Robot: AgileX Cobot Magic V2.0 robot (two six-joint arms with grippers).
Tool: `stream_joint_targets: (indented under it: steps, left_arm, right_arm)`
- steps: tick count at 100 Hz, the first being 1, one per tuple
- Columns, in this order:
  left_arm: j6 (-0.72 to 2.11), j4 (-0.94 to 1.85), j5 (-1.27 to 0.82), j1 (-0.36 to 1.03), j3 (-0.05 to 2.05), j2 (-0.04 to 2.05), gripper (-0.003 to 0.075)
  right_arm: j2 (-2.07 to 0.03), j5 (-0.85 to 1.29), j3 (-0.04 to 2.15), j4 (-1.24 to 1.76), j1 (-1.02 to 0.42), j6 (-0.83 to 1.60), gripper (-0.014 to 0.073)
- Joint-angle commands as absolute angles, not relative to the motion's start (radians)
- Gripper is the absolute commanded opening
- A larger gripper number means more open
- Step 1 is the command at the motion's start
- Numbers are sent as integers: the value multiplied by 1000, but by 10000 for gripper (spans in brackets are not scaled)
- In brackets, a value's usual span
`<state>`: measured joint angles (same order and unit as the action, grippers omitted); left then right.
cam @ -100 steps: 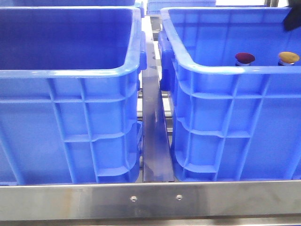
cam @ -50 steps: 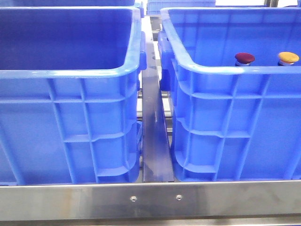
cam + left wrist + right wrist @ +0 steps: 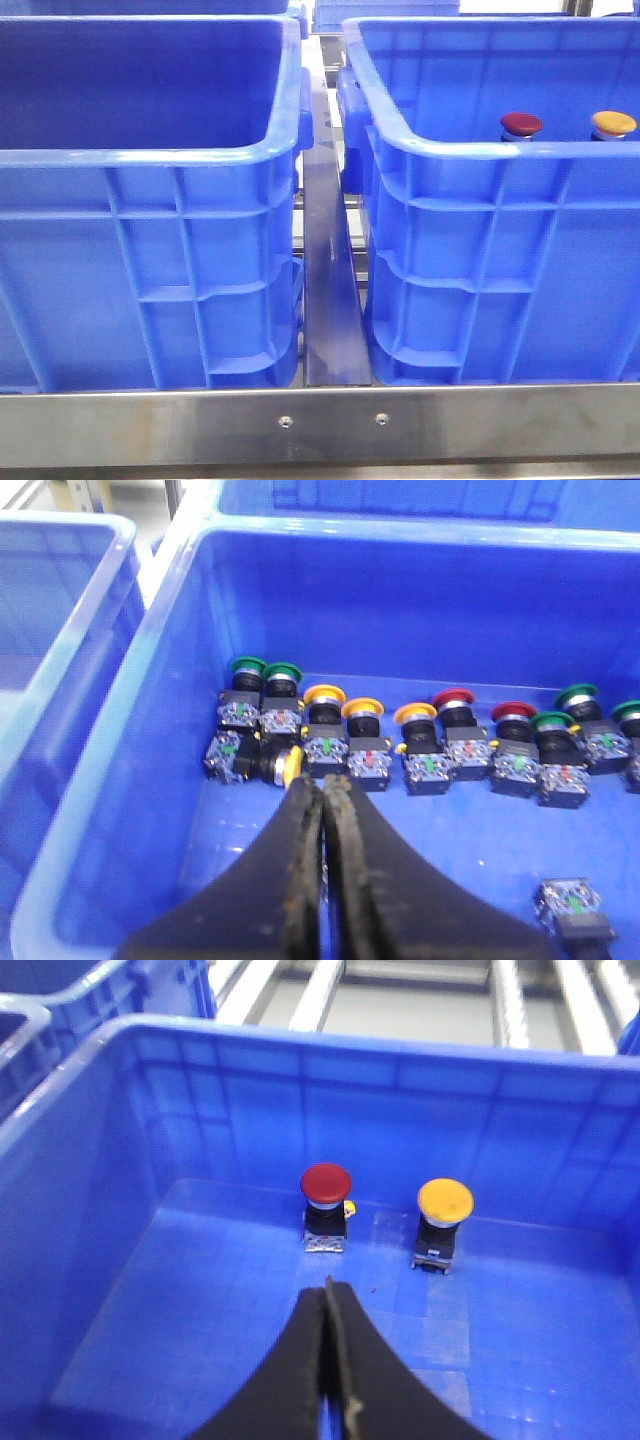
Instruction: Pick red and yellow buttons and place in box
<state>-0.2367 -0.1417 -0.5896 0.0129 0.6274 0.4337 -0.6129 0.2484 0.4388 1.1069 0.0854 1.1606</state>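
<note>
The red button and the yellow button stand upright side by side in the right blue box; only their caps show over its rim. In the right wrist view the red button and the yellow button stand near the box's far wall. My right gripper is shut and empty, hanging above the box floor short of them. My left gripper is shut and empty over another blue bin. Neither gripper shows in the front view.
The bin under the left gripper holds a row of several green, yellow and red buttons, one yellow button lying on its side, and a loose one apart. A second blue crate stands left, across a metal rail.
A dark part of the right arm at the top right of the front view one second ago has gone out of view. The two buttons have not moved.
</note>
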Motion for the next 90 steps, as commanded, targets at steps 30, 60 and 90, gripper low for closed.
stream_joint_targets:
  steps: [30, 60, 90]
  left_arm:
    - [-247, -105, -465, 10, 438, 101, -19]
    - [-247, -105, -463, 10, 416, 78, -19]
    - [-247, -105, -463, 10, 416, 78, -19]
  right_arm:
    - [-171, 162, 261, 1121, 92, 1169, -68]
    - [-109, 169, 243, 1122, 92, 1169, -68]
    - [-109, 169, 243, 1122, 92, 1169, -68]
